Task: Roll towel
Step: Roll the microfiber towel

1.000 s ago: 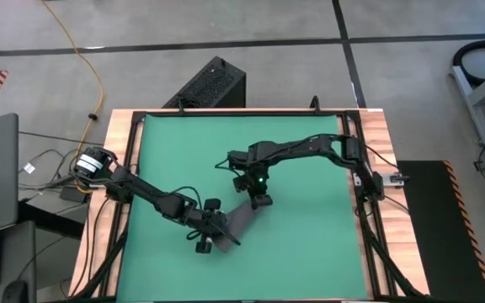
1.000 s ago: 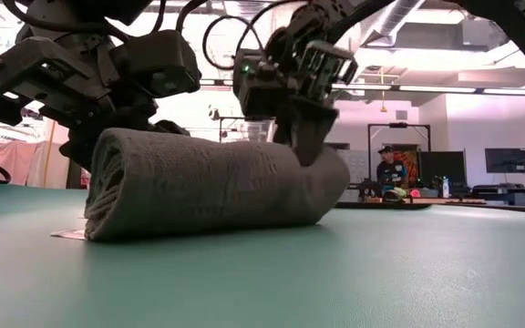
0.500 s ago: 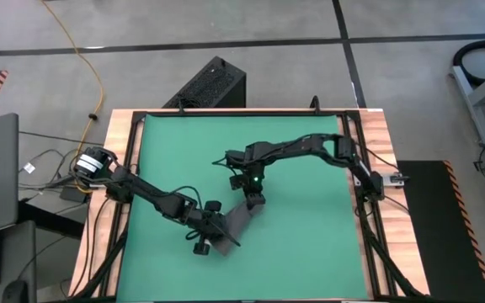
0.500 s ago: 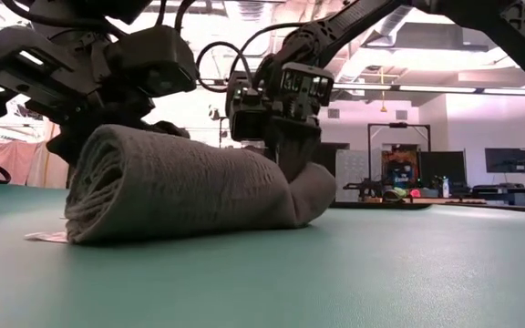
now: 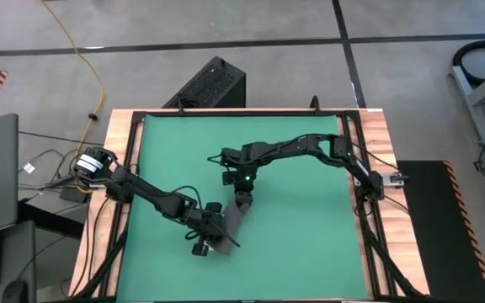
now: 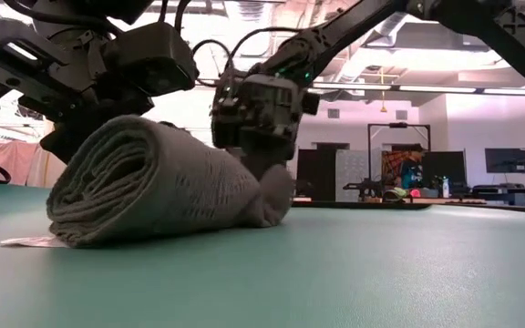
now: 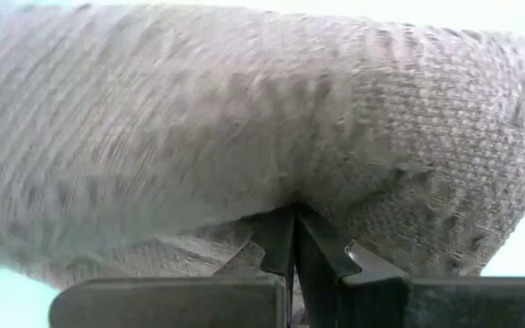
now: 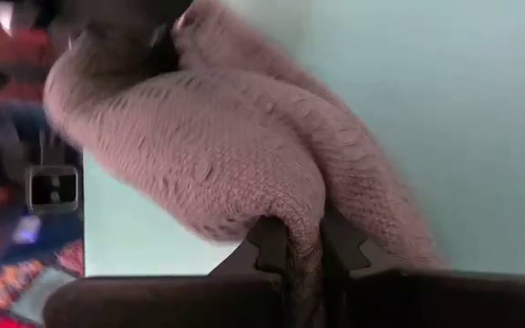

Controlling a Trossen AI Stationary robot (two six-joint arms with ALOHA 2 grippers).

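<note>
The right hand pinches the rolled towel; the closed left hand presses it. A slip could unroll it.

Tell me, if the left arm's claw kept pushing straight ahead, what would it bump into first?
The rolled dark grey woven towel. The left gripper is shut and already pressed against it, with cloth filling its wrist view, so nothing else lies between them.
</note>
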